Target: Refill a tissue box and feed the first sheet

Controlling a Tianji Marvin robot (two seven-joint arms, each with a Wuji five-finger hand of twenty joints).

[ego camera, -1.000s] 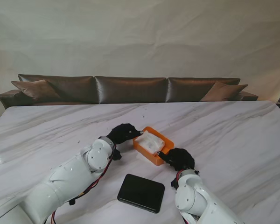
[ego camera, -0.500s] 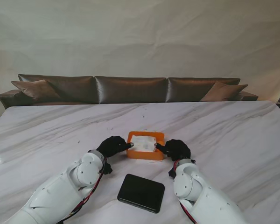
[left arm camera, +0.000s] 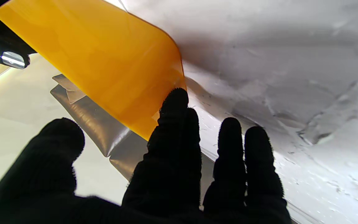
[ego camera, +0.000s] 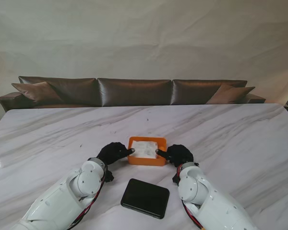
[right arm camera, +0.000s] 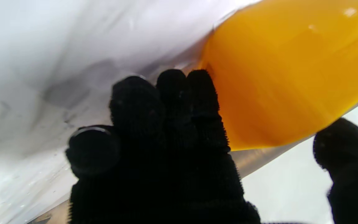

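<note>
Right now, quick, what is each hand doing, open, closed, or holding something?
Left hand: fingers spread, fingertip against the left side of the orange tissue box; no closed grip.
Right hand: fingertips against the box's right side; whether it grips cannot be told.

Both white arms rise from the near corners and bend inward toward each other. The left hand (ego camera: pixel 114 152), black-gloved, points a finger rightward; its fingers (left arm camera: pixel 172 149) lie extended and slightly apart. The right hand (ego camera: pixel 176 155) mirrors it, fingers (right arm camera: pixel 169 112) bunched together, thumb apart.

orange box (right arm camera: pixel 291 81) blurred and cropped in right wrist view, hand (right arm camera: pixel 166 149) masking its corner — contact unclear
</note>
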